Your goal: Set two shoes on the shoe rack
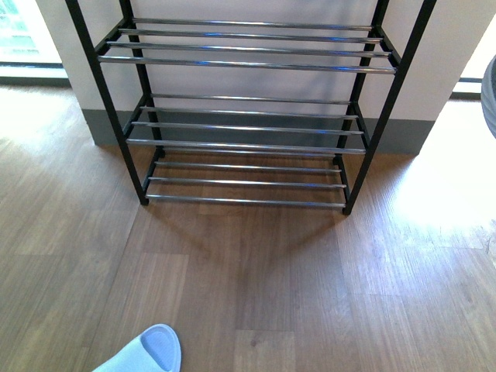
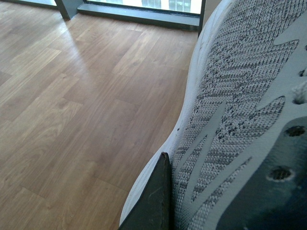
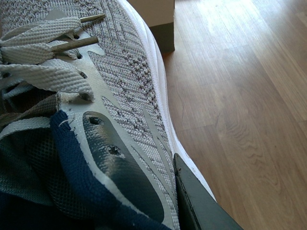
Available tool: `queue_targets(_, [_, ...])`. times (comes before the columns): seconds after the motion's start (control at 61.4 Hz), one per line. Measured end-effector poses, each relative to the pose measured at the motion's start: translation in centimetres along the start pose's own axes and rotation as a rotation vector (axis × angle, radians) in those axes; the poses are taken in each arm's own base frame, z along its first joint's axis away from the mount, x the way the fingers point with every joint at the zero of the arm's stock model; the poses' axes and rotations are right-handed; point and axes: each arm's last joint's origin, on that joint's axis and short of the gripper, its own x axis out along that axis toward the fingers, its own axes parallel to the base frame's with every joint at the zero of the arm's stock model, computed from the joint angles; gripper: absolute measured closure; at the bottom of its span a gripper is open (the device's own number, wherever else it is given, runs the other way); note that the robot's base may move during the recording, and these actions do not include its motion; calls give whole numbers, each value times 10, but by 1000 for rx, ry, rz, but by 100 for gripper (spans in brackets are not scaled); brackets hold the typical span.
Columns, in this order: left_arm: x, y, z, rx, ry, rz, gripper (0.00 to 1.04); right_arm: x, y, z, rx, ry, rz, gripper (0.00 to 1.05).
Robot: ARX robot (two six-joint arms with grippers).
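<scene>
Right, the rack stands against the wall, every chrome bar in sight bare, with a pale slipper on the wooden floor well in front of it. Neither shoe shows from the front. On the left wrist camera, the left gripper has one dark finger lying flat against the white sole edge of the left-hand shoe; its other finger is hidden, so I cannot tell whether it is clamped. Same on the right: the right gripper has one finger touching the outer side of the right-hand shoe, laces up close, grip unclear.
</scene>
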Motion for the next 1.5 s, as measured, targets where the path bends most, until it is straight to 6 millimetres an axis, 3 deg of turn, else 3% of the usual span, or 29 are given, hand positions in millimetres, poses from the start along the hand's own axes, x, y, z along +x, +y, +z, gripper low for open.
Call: queue_targets(1.498, [0, 0, 0, 0, 0, 0, 103, 0, 0, 0, 0, 0, 0, 104])
